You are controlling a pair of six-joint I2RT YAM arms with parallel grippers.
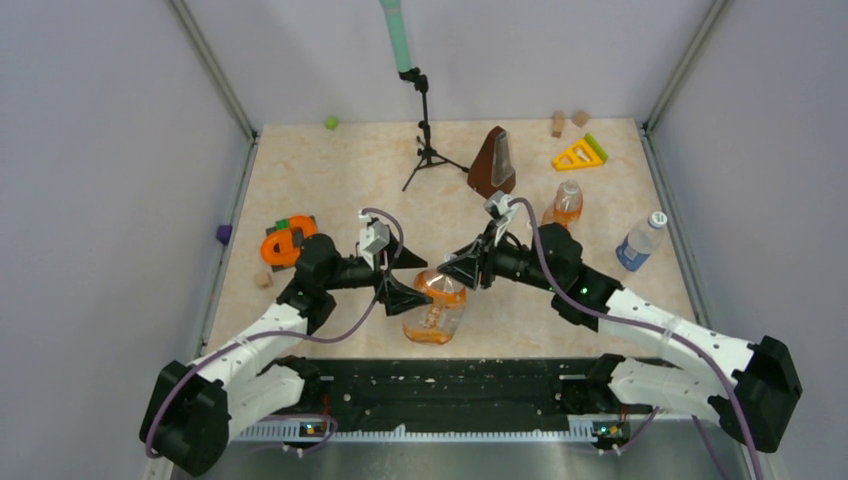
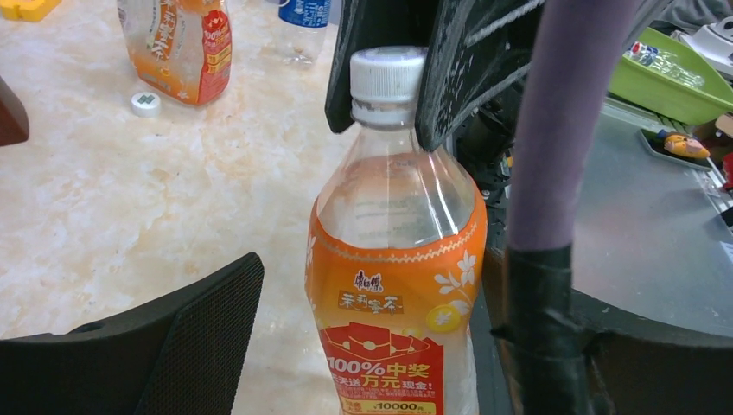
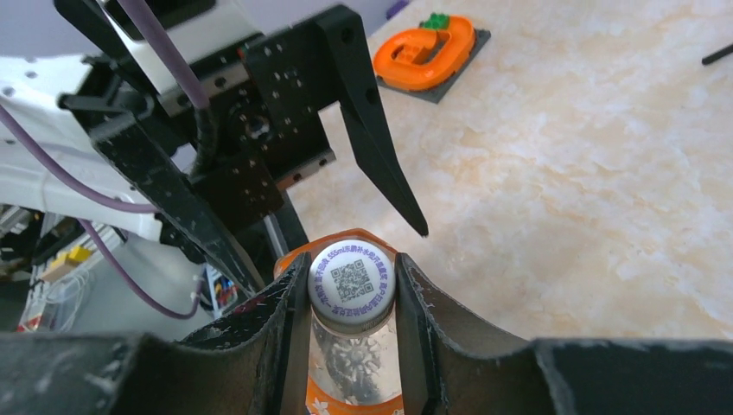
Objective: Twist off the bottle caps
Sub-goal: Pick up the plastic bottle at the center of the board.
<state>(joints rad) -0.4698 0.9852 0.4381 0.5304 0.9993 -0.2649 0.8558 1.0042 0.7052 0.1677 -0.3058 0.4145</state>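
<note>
A slim bottle with an orange label [image 1: 436, 308] hangs in the air over the table's near middle, and it fills the left wrist view [image 2: 393, 294]. My right gripper [image 3: 352, 290] is shut on its white cap [image 3: 350, 281], one finger on each side; the top view shows this gripper [image 1: 462, 271] over the bottle. My left gripper [image 2: 380, 346] is open around the bottle's body, with a gap between its left finger [image 2: 173, 346] and the label. A squat orange bottle [image 1: 566, 205] has a loose white cap [image 2: 145, 104] beside it. A clear blue-label bottle [image 1: 638, 243] stands capped at the right.
A brown metronome [image 1: 494, 162] and a small black tripod [image 1: 428, 150] stand behind the arms. An orange toy [image 1: 285, 243] lies at the left, a yellow triangle [image 1: 578, 155] and wooden blocks [image 1: 558, 123] at the back right. Walls enclose the table.
</note>
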